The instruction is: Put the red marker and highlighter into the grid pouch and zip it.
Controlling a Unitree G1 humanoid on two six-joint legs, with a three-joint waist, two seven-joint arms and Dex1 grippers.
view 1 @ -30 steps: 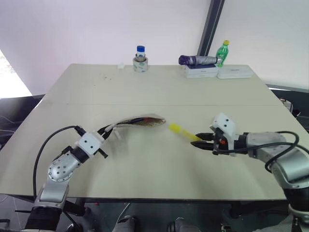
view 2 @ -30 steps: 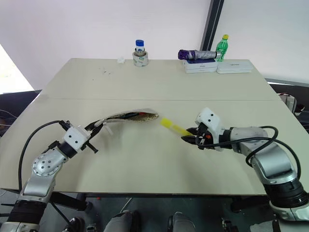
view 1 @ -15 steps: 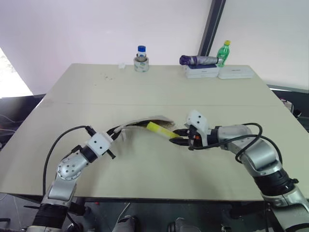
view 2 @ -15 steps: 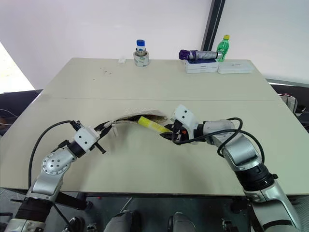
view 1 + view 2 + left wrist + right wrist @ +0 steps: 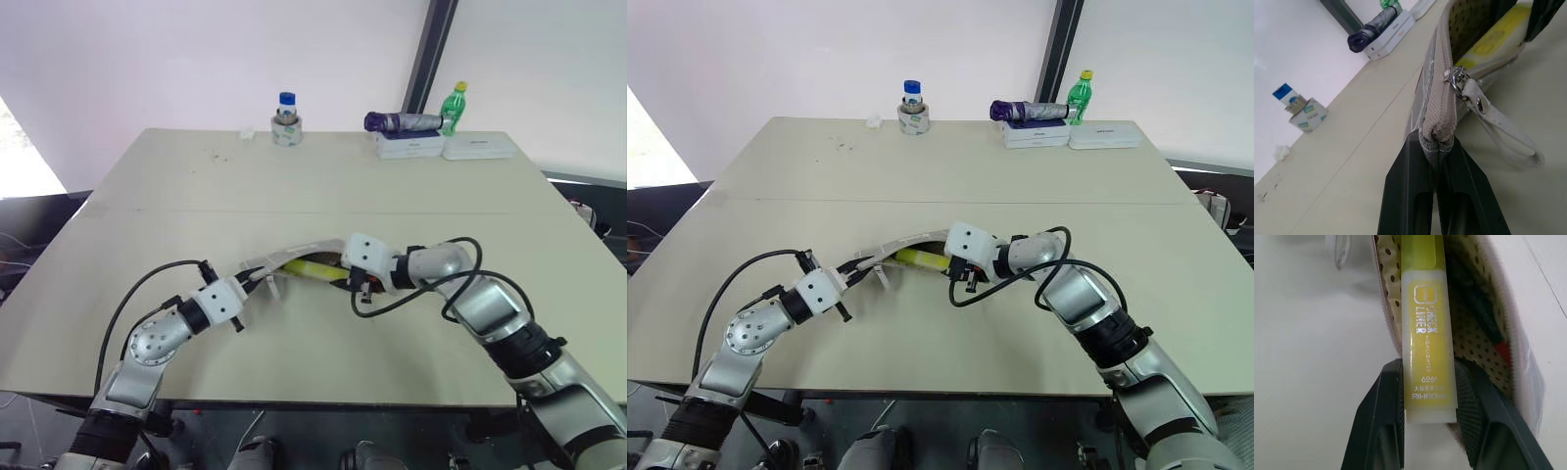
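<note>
Right gripper [image 5: 1430,416] is clamping the yellow highlighter [image 5: 1427,333] between both black fingers [image 5: 1378,431], with its far end sitting inside the open pouch [image 5: 1474,328]. Red marker [image 5: 1493,340] is lying against the dotted lining beside it; pouch is resting on the table [image 5: 1312,347].

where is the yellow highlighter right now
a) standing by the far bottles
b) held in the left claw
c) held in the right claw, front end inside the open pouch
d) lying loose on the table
c: the right claw grips the highlighter, whose front end is inside the open grid pouch.
</note>
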